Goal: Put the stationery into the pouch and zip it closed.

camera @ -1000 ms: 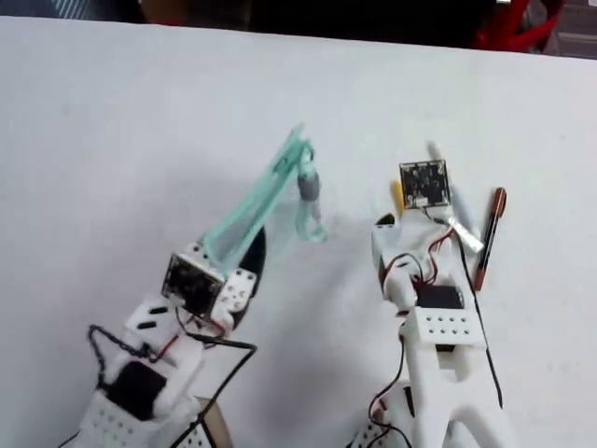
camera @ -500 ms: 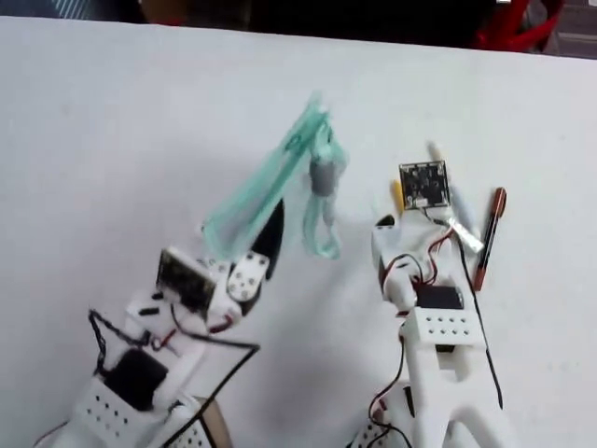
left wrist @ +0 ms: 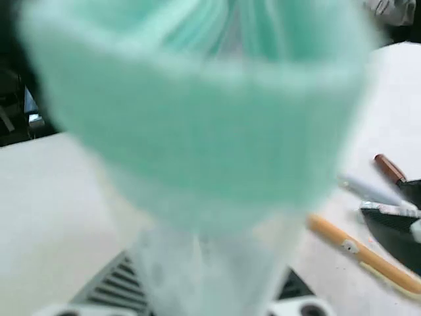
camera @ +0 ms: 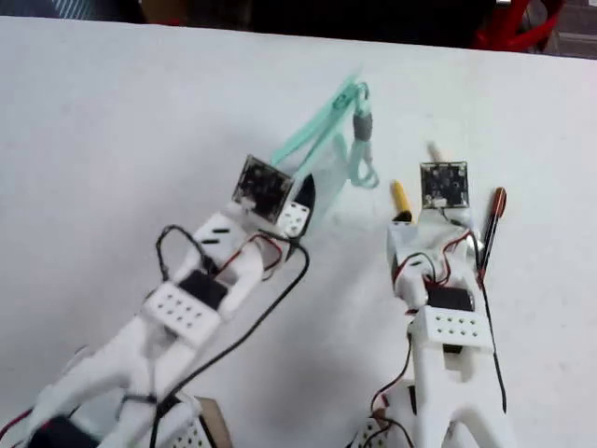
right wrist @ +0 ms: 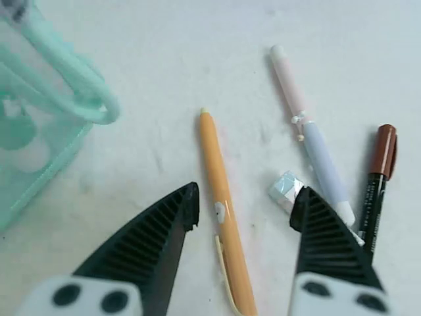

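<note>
Our left gripper point(camera: 300, 201) is clamping the mint pouch point(camera: 312, 131) aloft at upper centre, and we are judging that our right gripper point(right wrist: 243, 197), jaws apart, should be straddling the orange pen point(right wrist: 214, 172) mid-barrel before closing.

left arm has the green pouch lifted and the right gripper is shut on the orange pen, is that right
Not quite: the right gripper is open, not shut on the orange pen. The right wrist view shows its jaws spread either side of the pen, which lies on the table. The left gripper does hold the green pouch lifted.
</note>
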